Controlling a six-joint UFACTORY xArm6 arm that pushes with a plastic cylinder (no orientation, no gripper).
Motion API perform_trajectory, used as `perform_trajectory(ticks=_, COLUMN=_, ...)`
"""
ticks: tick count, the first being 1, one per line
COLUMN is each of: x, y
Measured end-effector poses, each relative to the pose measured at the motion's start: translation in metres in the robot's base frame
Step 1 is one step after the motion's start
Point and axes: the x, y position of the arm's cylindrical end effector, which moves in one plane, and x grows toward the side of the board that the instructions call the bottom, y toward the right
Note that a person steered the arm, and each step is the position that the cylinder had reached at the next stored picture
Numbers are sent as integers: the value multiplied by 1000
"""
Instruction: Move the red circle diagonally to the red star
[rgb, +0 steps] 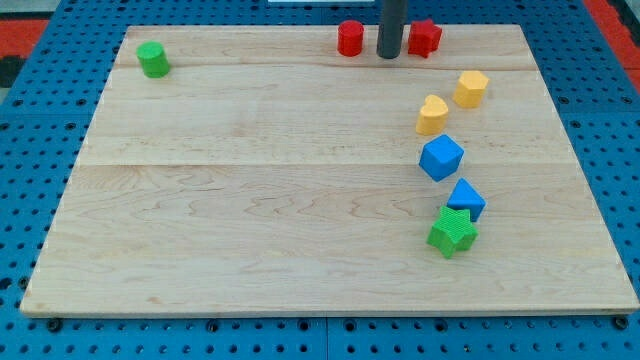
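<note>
The red circle (350, 38) stands near the top edge of the wooden board (250, 200), a little right of the middle. The red star (424, 37) lies to its right, also at the top edge. My tip (389, 56) is down on the board between the two, closer to the red star, with a small gap to the red circle on its left. The rod rises straight up out of the view's top.
A green circle (153, 59) sits at the top left. Down the right side lie a yellow hexagon (470, 88), a yellow heart (432, 114), a blue cube (441, 157), a blue triangle (466, 199) and a green star (452, 232).
</note>
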Motion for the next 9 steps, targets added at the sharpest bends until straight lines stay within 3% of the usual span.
perform_trajectory(ticks=1, x=-30, y=-35)
perform_trajectory(ticks=3, x=-19, y=-206)
perform_trajectory(ticks=4, x=24, y=-155)
perform_trajectory(ticks=5, x=47, y=-145)
perform_trajectory(ticks=6, x=83, y=-73)
perform_trajectory(ticks=8, x=98, y=-57)
perform_trajectory(ticks=9, x=93, y=48)
